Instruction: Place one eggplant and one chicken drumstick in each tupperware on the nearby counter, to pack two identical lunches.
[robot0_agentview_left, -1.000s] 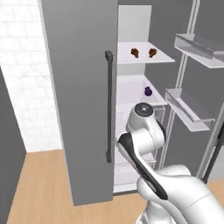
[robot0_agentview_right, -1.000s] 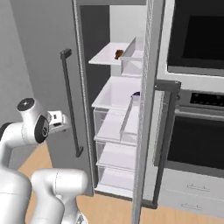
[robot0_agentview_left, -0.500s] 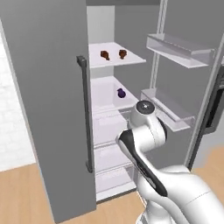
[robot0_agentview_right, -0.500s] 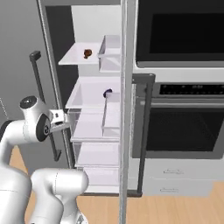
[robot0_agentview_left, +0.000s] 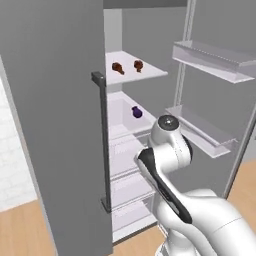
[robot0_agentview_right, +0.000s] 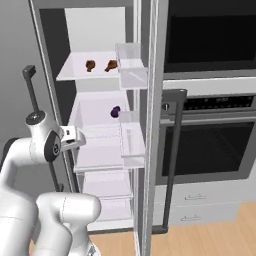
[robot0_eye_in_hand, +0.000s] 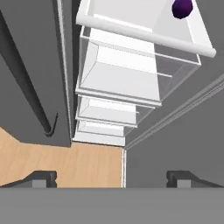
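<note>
A: End effector (robot0_eye_in_hand: 111, 177) state?
B: Spread wide, nothing between the 2 dark fingertips (robot0_eye_in_hand: 41, 177), which sit far apart at the bottom of the hand view. Pointed down along the front of the open fridge, above wooden floor (robot0_eye_in_hand: 61, 164).

A: Nearest things around it?
B: In the hand view, a stack of clear drawers (robot0_eye_in_hand: 118, 87) straight ahead, a dark door with a bar handle (robot0_eye_in_hand: 26, 83) to one side, a grey door panel to the other. In the right base view, held out from the white arm (robot0_agentview_right: 45, 145) just before the left edge of the middle shelf (robot0_agentview_right: 97, 112).

A: Eggplant?
B: 1 small purple eggplant (robot0_agentview_left: 137, 112) on the middle shelf, toward the back. Also seen in the right base view (robot0_agentview_right: 115, 111) and at the top of the hand view (robot0_eye_in_hand: 182, 8). Well apart from the end effector, untouched.

A: Drumsticks?
B: 2 brown drumsticks (robot0_agentview_left: 118, 68) (robot0_agentview_left: 138, 64) side by side on the top shelf (robot0_agentview_left: 150, 72), near each other but not touching. Same pair in the right base view (robot0_agentview_right: 90, 64) (robot0_agentview_right: 111, 64).

A: Further out?
B: Clear door bins (robot0_agentview_left: 215, 57) on the open right door in the left base view. Built-in oven (robot0_agentview_right: 210, 145) with dark glass to the right of the fridge, grey drawers (robot0_agentview_right: 200, 205) below it.
</note>
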